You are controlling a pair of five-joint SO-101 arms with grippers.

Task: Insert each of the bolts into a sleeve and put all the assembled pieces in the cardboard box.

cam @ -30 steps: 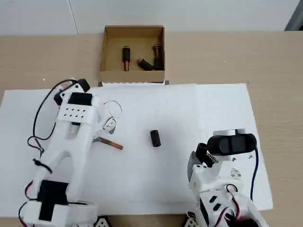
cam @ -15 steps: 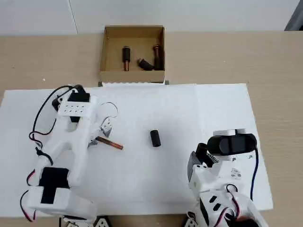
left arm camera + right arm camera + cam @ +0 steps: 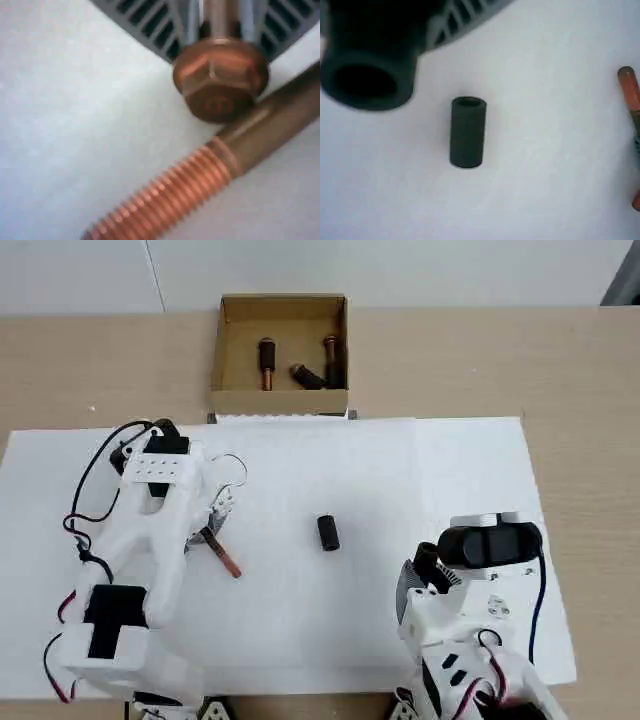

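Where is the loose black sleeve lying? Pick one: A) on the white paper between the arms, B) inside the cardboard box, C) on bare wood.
A: the loose sleeve lies on the white paper, well short of the cardboard box.

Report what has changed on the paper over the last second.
The left gripper came down to the bolt, whose free end swung from pointing toward the loose sleeve to pointing toward the arms' side. The loose sleeve, cardboard box and right gripper with its held sleeve stayed put.
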